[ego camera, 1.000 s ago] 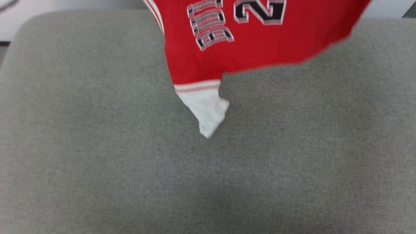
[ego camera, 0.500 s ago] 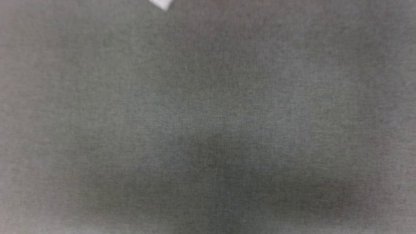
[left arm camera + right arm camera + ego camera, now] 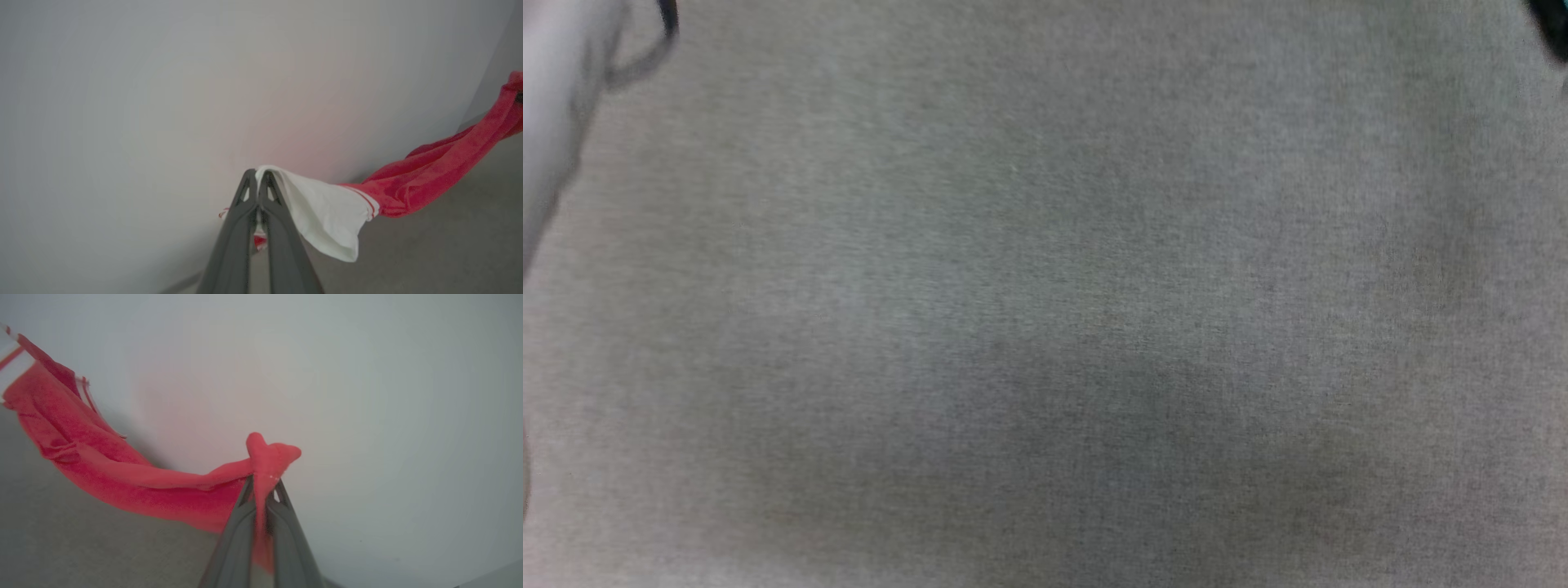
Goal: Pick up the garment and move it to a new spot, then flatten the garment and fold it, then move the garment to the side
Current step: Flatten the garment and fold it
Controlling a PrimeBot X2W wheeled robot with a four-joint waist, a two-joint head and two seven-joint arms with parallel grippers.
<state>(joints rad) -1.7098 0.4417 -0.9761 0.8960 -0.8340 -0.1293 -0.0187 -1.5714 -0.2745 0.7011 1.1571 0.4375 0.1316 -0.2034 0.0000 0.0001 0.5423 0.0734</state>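
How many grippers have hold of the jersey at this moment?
2. The left gripper pinches the white sleeve of the garment; the right gripper pinches a bunched red edge of it.

Your right gripper (image 3: pixel 262 485) pinches a fold of the garment (image 3: pixel 122 477) between its two dark fingers, with a red tuft poking out just past the tips. From there the cloth stretches away to the gripper's left, ending in white striped trim at the far upper left. A grey fabric surface (image 3: pixel 73 547) lies lower left of the fingers, and a pale wall (image 3: pixel 388 396) stands ahead.
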